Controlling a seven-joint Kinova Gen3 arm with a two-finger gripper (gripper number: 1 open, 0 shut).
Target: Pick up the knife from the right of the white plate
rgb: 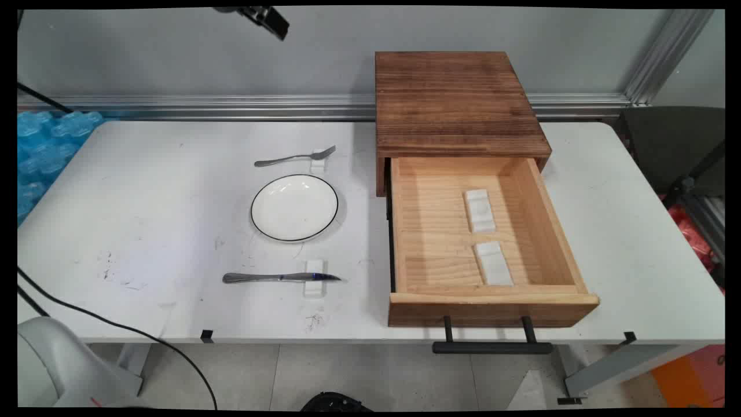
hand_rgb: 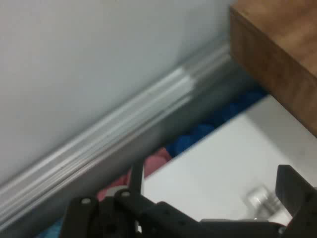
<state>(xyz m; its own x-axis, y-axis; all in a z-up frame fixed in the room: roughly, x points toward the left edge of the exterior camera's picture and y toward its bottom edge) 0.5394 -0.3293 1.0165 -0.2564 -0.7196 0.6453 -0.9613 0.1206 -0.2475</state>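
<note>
I see my black two-finger claw (rgb: 272,20) raised high at the top edge of the main view, holding nothing, well above the white table (rgb: 145,220) and touching none of the things on it. From the hand view I see one finger rising at the right edge and the linkage along the bottom, but I cannot tell whether the fingers stand apart or together. Nearest below the claw lies a silver metal fork (rgb: 295,157), its tines resting on a small white block (rgb: 318,159); a blurred silvery shape by the finger in the hand view may be that fork. Further below the claw, toward me, sits a round white plate with a thin dark rim (rgb: 294,207), and beyond it a silver table knife (rgb: 278,278) lying across a second white block (rgb: 313,285). Below and to the right of the claw stands a dark-topped wooden drawer cabinet (rgb: 457,104), its pale wooden drawer (rgb: 486,231) pulled out, with two white blocks (rgb: 479,209) inside and a black bar handle (rgb: 492,347) at the front.
</note>
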